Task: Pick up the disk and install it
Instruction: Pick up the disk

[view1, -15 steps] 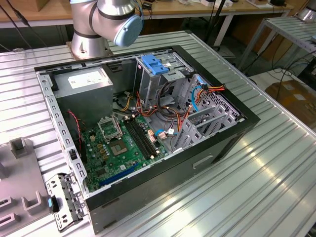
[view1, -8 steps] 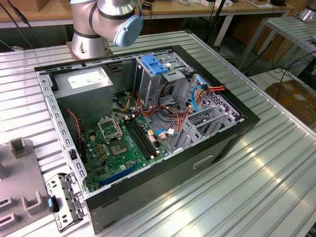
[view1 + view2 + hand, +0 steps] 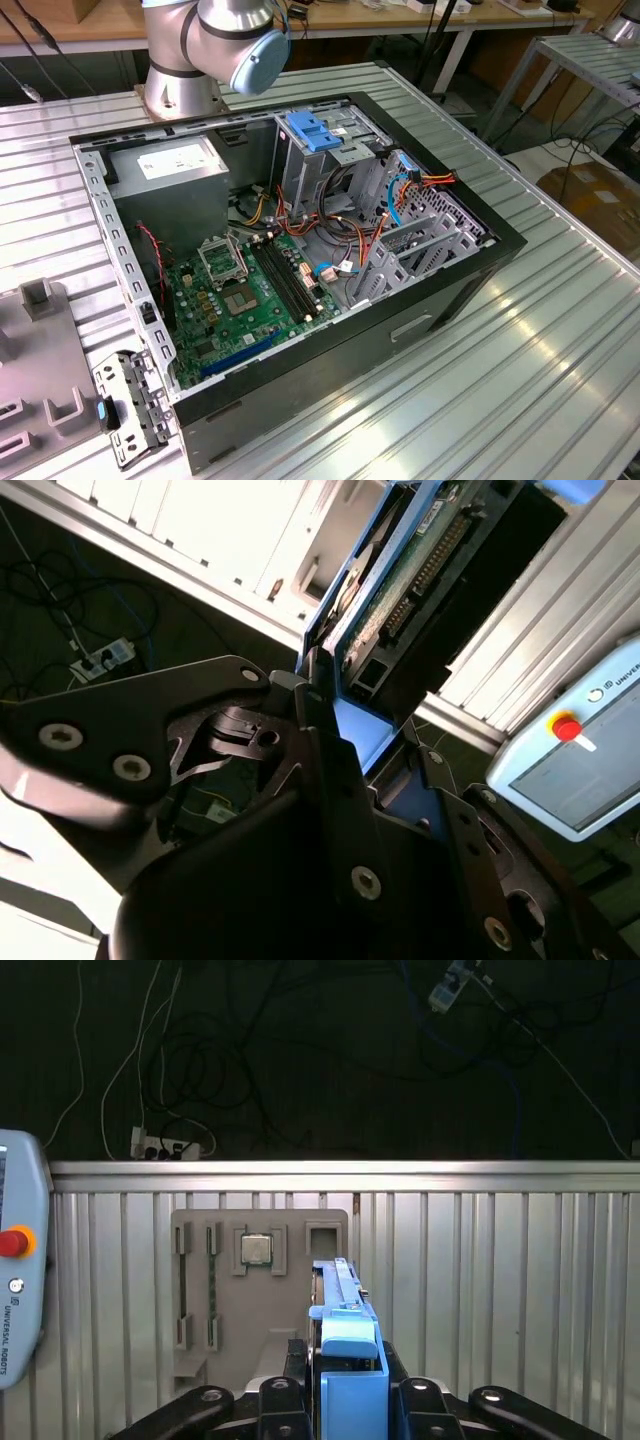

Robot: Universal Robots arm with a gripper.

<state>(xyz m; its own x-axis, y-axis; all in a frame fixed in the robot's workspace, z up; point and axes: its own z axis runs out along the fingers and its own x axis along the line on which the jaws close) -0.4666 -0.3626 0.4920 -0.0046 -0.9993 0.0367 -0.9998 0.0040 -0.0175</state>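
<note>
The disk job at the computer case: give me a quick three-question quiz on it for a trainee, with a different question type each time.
1. True or false: the gripper is shut on the disk.
2. In the exterior view, the latch on top of the drive cage is: A blue, B red, C yellow.
3. Missing word: in the second wrist view, one face of the disk shows a green ____ board.
Key: 1 true; 2 A; 3 circuit.
</note>
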